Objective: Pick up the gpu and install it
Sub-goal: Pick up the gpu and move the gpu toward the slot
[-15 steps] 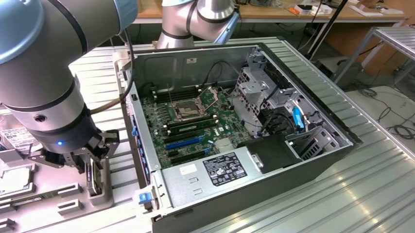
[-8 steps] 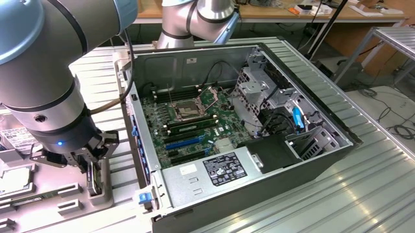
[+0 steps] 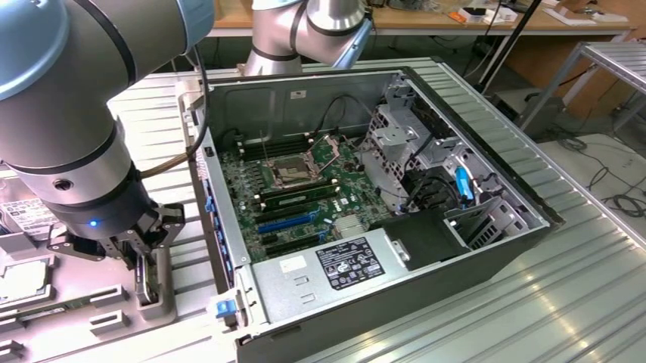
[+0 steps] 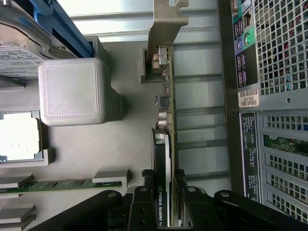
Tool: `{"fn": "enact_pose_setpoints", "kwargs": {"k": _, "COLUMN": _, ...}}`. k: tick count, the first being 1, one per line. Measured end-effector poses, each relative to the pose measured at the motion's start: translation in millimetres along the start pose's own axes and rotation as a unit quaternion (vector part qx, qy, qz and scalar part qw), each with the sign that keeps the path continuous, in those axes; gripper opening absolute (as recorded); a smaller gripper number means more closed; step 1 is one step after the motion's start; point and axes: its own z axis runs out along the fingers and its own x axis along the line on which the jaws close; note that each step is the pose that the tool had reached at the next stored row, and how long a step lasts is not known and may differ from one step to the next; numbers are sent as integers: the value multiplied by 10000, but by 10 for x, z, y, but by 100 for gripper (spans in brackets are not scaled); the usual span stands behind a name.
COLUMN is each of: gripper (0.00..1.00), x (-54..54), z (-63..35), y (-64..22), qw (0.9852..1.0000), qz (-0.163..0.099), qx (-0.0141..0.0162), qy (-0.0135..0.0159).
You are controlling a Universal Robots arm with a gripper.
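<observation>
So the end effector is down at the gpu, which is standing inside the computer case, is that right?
No. The end effector is down at the gpu, but the card stands on edge in the grey tray outside the computer case, as the exterior view shows.
</observation>
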Motion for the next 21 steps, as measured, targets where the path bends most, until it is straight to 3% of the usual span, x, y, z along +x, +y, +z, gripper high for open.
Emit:
{"fn": "enact_pose_setpoints", "kwargs": {"k": 9, "gripper": 27, "x": 0, "z": -1, "y": 1, "qw": 10000, "qz": 0, "qx": -1, "qy": 0}}
{"fn": "enact_pose_setpoints", "kwargs": {"k": 21, "gripper": 27, "x": -6, "z": -121, "y": 6, "qw": 10000, "qz": 1, "qx": 2, "qy": 22}}
